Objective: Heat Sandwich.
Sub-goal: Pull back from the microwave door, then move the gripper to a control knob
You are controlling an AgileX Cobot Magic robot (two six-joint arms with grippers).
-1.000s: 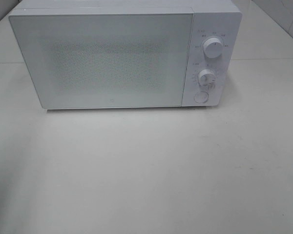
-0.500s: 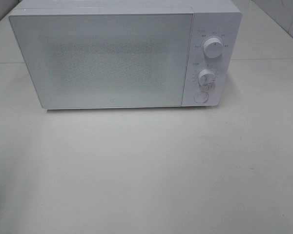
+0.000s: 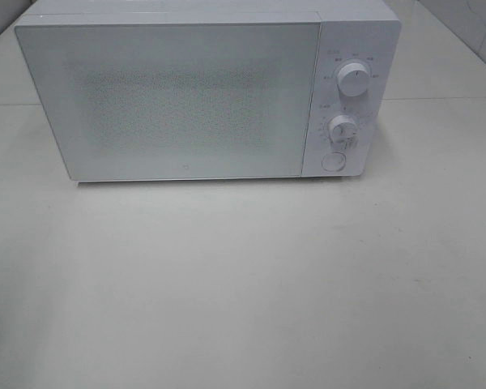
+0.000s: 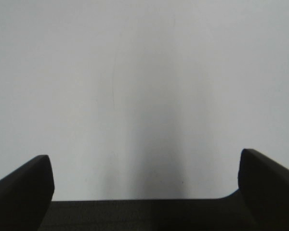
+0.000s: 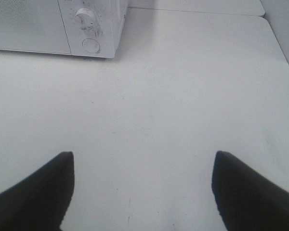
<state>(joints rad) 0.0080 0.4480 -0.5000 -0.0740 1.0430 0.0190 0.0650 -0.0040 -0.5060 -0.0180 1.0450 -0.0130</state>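
Observation:
A white microwave (image 3: 202, 89) stands at the back of the white table, its door shut; a corner of it, the microwave (image 5: 58, 26), also shows in the right wrist view. The sandwich is out of view in every frame. No arm appears in the exterior high view. My left gripper (image 4: 144, 166) is open over bare white surface, nothing between its dark fingers (image 4: 24, 187). My right gripper (image 5: 143, 166) is open too, above the table some way in front of and to the right of the microwave.
The microwave's panel carries an upper knob (image 3: 354, 81), a lower knob (image 3: 342, 128) and a round button (image 3: 333, 161). White table (image 3: 243, 284) spreads in front. A tiled wall (image 3: 470, 24) rises at the back right.

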